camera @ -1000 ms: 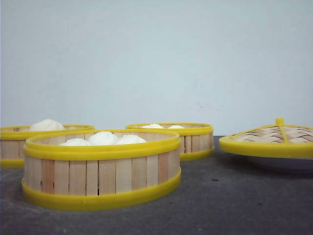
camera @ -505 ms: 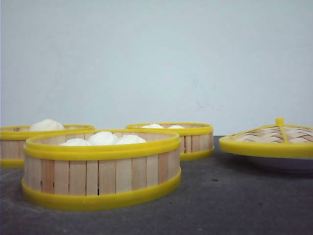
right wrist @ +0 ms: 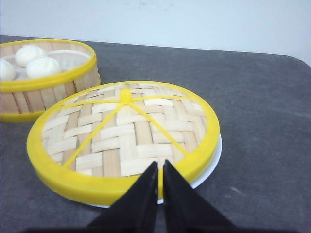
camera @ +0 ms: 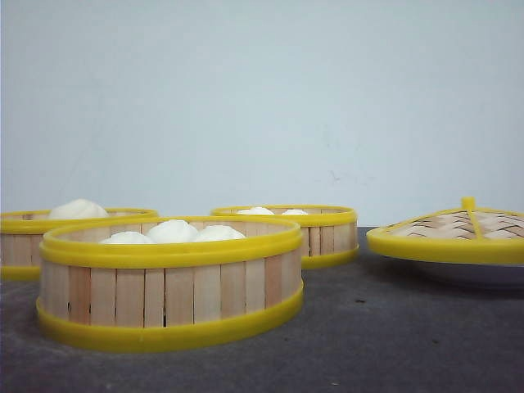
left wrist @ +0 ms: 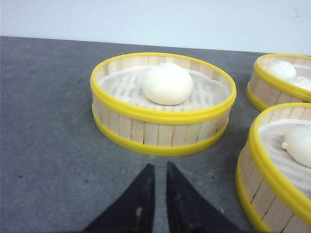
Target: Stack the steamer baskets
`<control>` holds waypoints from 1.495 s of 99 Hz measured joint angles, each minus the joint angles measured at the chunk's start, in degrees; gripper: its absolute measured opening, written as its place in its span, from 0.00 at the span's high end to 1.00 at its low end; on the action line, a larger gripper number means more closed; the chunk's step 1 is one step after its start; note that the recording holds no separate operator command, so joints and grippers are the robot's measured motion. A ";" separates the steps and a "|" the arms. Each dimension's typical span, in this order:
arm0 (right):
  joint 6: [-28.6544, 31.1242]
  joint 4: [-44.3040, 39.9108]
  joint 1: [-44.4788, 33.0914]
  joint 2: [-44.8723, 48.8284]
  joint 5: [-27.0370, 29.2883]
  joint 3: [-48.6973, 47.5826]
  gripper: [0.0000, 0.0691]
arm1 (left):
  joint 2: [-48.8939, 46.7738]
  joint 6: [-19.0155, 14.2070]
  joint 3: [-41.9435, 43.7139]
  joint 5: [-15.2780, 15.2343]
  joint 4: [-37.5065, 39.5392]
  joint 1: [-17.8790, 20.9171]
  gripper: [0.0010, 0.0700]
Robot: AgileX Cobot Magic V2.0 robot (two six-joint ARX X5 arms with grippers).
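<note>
Left gripper (left wrist: 158,182): fingers pressed nearly together, holding nothing.
Ahead of it: one-bun steamer basket (left wrist: 163,104), near, untouched; two more baskets (left wrist: 282,80) (left wrist: 279,170) off to one side.
Right gripper (right wrist: 159,182): fingers likewise closed, empty, poised over the woven lid (right wrist: 124,133) (resting on a white plate (right wrist: 211,165)).
Progress: none stacked; all three baskets stand apart.

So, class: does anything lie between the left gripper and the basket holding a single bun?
Nothing visible does. In the left wrist view, only bare grey table separates the left gripper from the one-bun basket. The other two baskets sit off to one side.
</note>
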 joint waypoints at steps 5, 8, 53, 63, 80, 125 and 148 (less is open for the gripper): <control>0.00 -0.02 0.00 0.00 0.00 0.00 0.98 | 0.00 0.00 0.00 0.00 0.00 0.00 0.99; 0.00 0.00 0.00 0.00 0.00 0.00 0.98 | 0.00 0.00 0.00 0.00 0.00 0.00 0.99; 4.72 -0.02 0.00 0.00 -0.28 0.00 0.98 | 0.00 0.00 0.00 0.00 0.02 0.00 0.99; 5.81 -0.02 0.00 0.00 -0.28 0.00 0.98 | 0.00 -0.02 0.00 0.00 0.02 0.00 0.99; 11.21 0.31 0.00 0.02 -0.31 0.09 0.98 | 0.00 -4.35 0.04 -0.02 1.31 0.00 0.99; 17.40 -11.69 0.00 19.26 -3.23 30.58 0.99 | 13.97 -11.50 26.95 0.00 -6.84 0.00 0.99; 9.88 -21.09 0.00 35.89 -3.23 45.09 0.99 | 29.05 -4.26 40.87 1.18 -18.01 0.00 0.99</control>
